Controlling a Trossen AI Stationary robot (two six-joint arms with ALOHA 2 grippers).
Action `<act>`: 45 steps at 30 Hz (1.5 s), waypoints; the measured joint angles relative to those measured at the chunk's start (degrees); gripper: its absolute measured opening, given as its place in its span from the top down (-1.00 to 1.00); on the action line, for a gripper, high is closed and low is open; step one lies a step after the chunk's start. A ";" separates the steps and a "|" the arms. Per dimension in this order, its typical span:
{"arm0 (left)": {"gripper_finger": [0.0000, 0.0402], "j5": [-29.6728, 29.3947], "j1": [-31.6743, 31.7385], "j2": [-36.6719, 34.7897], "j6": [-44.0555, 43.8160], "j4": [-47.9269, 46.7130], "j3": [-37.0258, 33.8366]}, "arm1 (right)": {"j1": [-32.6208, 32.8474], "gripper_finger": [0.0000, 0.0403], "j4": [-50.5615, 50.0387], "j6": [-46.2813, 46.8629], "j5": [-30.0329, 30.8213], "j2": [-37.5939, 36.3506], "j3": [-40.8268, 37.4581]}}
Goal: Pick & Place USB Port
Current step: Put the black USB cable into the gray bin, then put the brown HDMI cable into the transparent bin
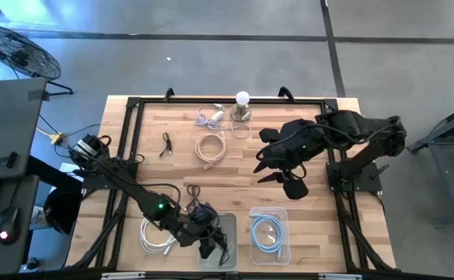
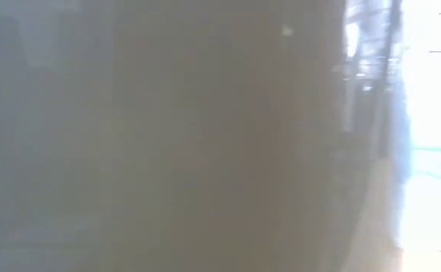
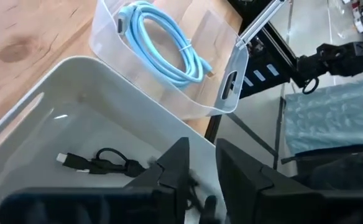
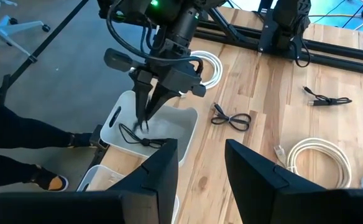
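1. USB cable [image 3: 97,163]: black, short, lying loosely looped on the floor of the white bin [image 3: 57,112]. Its plug end points away from the left gripper [image 3: 200,180]; the long axis runs from that plug toward the fingers.
2. Left gripper is held above the white bin at about 6 o'clock on the table in the high view [image 1: 209,247]. In the right wrist view its fingers [image 4: 145,102] point down, converging at the tips above the cable [image 4: 138,135]. Narrow gap between the jaws in the left wrist view; cannot tell whether they pinch the cable or are clear of it.
3. White bin holds only the black cable.
4. Clear bin [image 3: 228,93] stands just beside the white bin on its 3 o'clock side, with a coiled light blue cable [image 3: 163,43] inside.
5. Right gripper [image 1: 277,173] hovers over the table toward 3 o'clock, jaws moderately spread, nothing between them.
6. Loose on the wood: white cable coil [image 1: 157,237] at 7 o'clock beside the white bin, beige coil [image 1: 210,148] near centre, small black cable [image 1: 165,145] at 10 o'clock, another black cable [image 4: 231,118] near the white bin.
7. Low view is blocked, shows nothing usable.
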 joint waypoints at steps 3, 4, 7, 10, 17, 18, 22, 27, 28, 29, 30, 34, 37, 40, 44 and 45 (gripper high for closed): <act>0.59 -1.13 0.02 0.02 2.09 0.05 0.00 | 0.00 0.38 0.00 0.03 0.00 0.00 0.00; 0.59 -1.42 0.02 0.02 2.29 0.05 0.00 | 0.00 0.38 0.00 0.17 0.00 0.00 0.00; 0.59 -3.45 0.02 0.02 5.58 0.09 0.00 | 0.23 0.38 0.00 1.02 0.02 0.00 0.00; 0.58 -6.22 0.02 0.02 12.98 0.10 0.00 | 0.72 0.38 -0.01 1.11 0.08 0.00 0.00; 0.58 -13.73 0.68 0.02 20.43 1.25 0.00 | 1.49 0.38 -0.02 1.92 1.05 0.00 0.00; 0.58 -13.68 0.89 0.02 20.56 1.37 0.00 | 1.49 0.38 -0.01 2.49 1.05 0.00 0.00; 0.58 -12.45 2.70 0.02 20.70 1.49 0.00 | 1.58 0.38 -0.12 3.30 1.06 -0.02 0.00; 0.59 -7.85 5.04 0.02 17.06 2.94 0.00 | 2.38 0.38 -0.21 5.25 1.12 -0.02 0.00; 0.59 -7.05 5.43 0.02 16.50 3.56 0.00 | 2.59 0.38 -0.19 5.56 1.41 -0.02 0.00; 0.59 -6.95 5.80 0.02 16.30 4.07 0.00 | 2.80 0.38 -0.19 5.62 1.64 -0.02 0.00; 0.59 -7.00 6.07 0.02 16.17 4.67 0.00 | 3.09 0.38 -0.20 5.62 2.04 -0.02 0.00; 0.59 -6.73 6.42 0.02 15.13 6.24 0.00 | 4.43 0.38 -0.21 5.64 5.14 -0.02 0.00; 0.59 -5.78 6.40 0.02 15.10 6.20 0.00 | 5.36 0.38 -0.21 5.68 7.33 -0.02 0.00; 0.59 -5.76 6.40 0.02 15.35 6.96 0.00 | 6.21 0.38 -0.19 5.88 9.22 -0.02 0.00; 0.59 -4.78 6.75 0.02 18.12 7.05 0.00 | 7.20 0.38 -0.20 5.88 11.97 -0.02 0.00; 0.59 -4.12 7.09 0.02 19.38 7.10 0.00 | 7.38 0.38 -0.21 5.86 12.42 -0.02 0.00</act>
